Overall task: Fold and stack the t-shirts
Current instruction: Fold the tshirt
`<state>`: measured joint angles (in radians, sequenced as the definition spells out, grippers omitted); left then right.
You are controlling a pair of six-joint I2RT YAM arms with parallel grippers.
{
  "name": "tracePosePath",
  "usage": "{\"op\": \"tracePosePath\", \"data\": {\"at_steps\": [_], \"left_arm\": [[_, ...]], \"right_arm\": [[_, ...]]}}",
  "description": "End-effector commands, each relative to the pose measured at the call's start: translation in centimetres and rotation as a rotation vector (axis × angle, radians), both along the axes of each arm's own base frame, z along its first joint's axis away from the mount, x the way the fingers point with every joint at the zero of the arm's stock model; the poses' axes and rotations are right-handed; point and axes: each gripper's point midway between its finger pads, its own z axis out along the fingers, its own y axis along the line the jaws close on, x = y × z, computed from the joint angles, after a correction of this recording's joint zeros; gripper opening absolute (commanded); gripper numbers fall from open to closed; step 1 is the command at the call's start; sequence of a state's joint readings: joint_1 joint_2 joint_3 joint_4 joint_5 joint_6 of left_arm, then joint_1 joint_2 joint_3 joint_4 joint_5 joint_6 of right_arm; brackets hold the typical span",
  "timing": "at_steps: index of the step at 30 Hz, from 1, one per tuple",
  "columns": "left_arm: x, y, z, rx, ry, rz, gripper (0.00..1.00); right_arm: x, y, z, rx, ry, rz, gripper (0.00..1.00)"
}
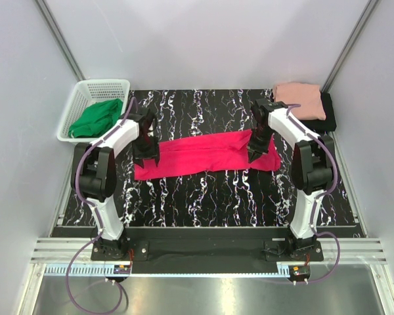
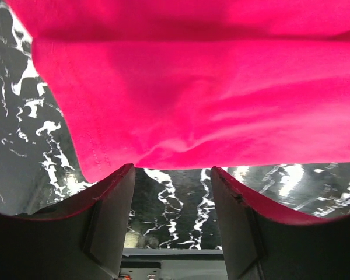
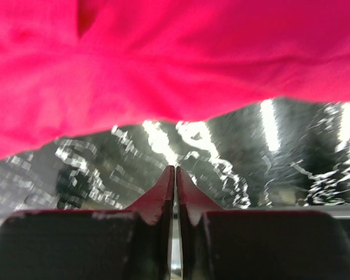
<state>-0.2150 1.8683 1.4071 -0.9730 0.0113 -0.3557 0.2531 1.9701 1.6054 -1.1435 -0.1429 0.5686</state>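
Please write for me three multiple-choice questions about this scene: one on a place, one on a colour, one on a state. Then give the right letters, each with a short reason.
1. Where does the pale salmon-pink shirt lie?
A) at the near left corner
B) on the black shirt, at the far right corner
C) in the middle

2. What colour is the cloth in the white basket?
A) green
B) blue
C) yellow

3. How do the fingers of the right gripper stand?
A) wide apart
B) shut on a fold of cloth
C) shut together, nothing between them

Key:
1 B: the top view shows it folded on the black one, far right.
2 A: green cloth fills the basket.
3 C: in the right wrist view the tips meet, and the crimson-pink shirt lies beyond them.
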Motion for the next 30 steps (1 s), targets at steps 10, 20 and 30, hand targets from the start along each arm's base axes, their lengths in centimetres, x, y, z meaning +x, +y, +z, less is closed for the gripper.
{"op": "tracePosePath", "data": {"at_steps": [10, 20, 30], "left_arm": [[-0.7, 1.5, 0.0, 0.060, -0.014, 0.000, 0.58], [-0.9, 2.9, -1.2, 0.144, 0.007, 0.011, 0.49], [-1.6, 4.1, -2.8, 0.216, 0.058, 0.030, 0.33]], "right_arm": [[1.1, -5.2, -2.1, -0.288, 0.056, -0.039, 0.00], [0.9, -7.1, -4.5, -0.367, 0.128, -0.030, 0.00], [0.9, -9.4, -5.0, -0.435, 0.197, -0.026, 0.00]]}}
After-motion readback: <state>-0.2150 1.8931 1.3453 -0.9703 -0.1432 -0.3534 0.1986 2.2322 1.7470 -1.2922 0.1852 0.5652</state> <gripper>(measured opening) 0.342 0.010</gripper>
